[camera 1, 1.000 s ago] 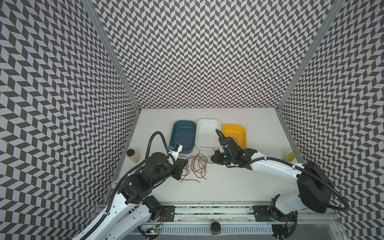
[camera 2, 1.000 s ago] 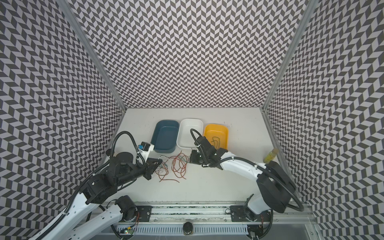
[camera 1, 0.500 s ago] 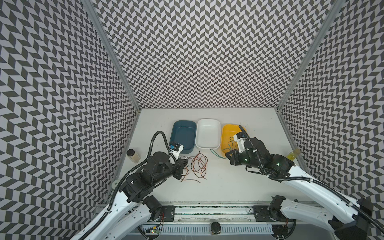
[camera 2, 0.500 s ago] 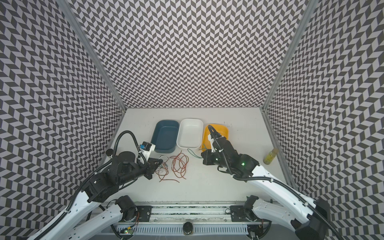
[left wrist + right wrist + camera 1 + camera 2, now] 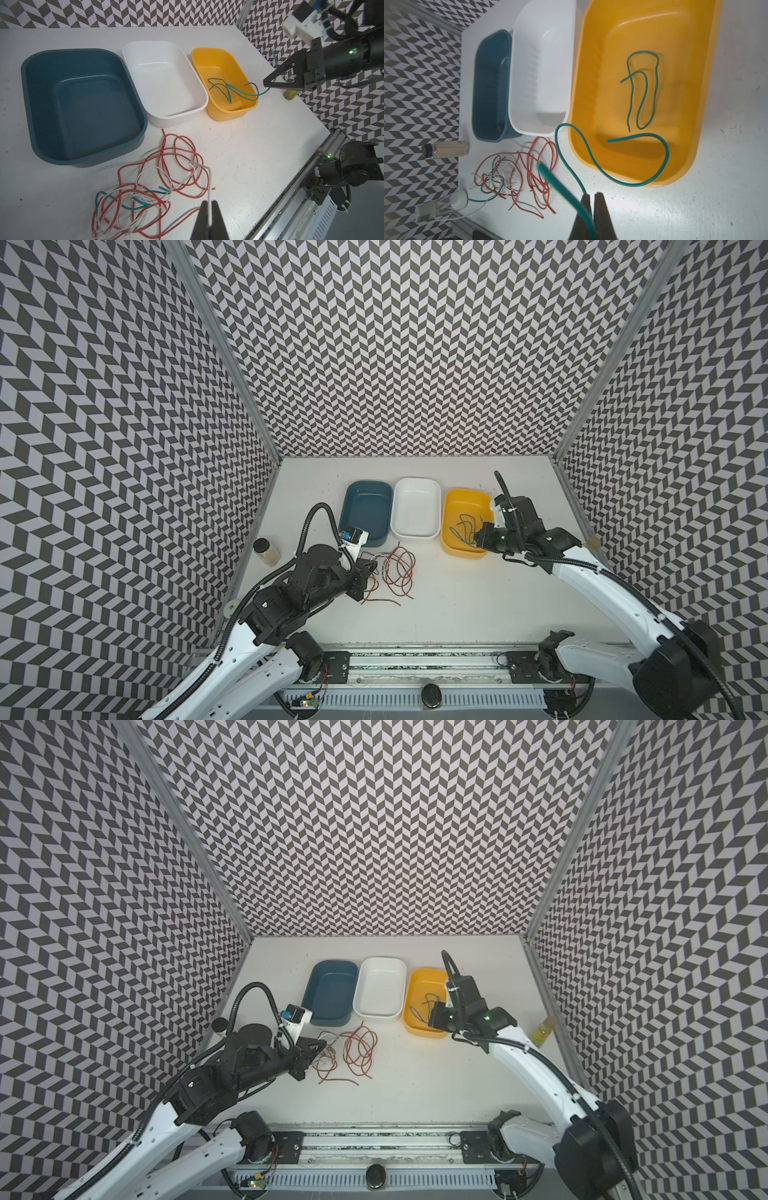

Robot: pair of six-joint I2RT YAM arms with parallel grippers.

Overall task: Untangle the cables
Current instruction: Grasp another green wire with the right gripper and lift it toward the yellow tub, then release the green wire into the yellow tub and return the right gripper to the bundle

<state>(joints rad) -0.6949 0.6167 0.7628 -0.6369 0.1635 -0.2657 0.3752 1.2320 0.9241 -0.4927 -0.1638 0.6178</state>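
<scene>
Left gripper (image 5: 208, 207) clamped shut on white cable (image 5: 210, 187), anchoring the tangle (image 5: 397, 572) on the table (image 5: 478, 605). Right gripper (image 5: 591, 199) pinched on green cable (image 5: 667, 152), which drapes over the yellow tub (image 5: 451, 506) rim and is seemingly free. Next: let go over the tub. More green sits knotted in the tangle. Jar (image 5: 266, 551) well clear.

Cables (image 5: 124, 193) are red, white, teal; tubs (image 5: 166, 83) blue, white, yellow; walls (image 5: 415, 344) seemingly black-and-white chevron.

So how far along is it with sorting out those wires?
Done: one green cable lies in the yellow tub. In hand: the right gripper holds a second green cable over that tub's rim; the left gripper pinches a white cable. Left: the red, white and green tangle on the table.
</scene>
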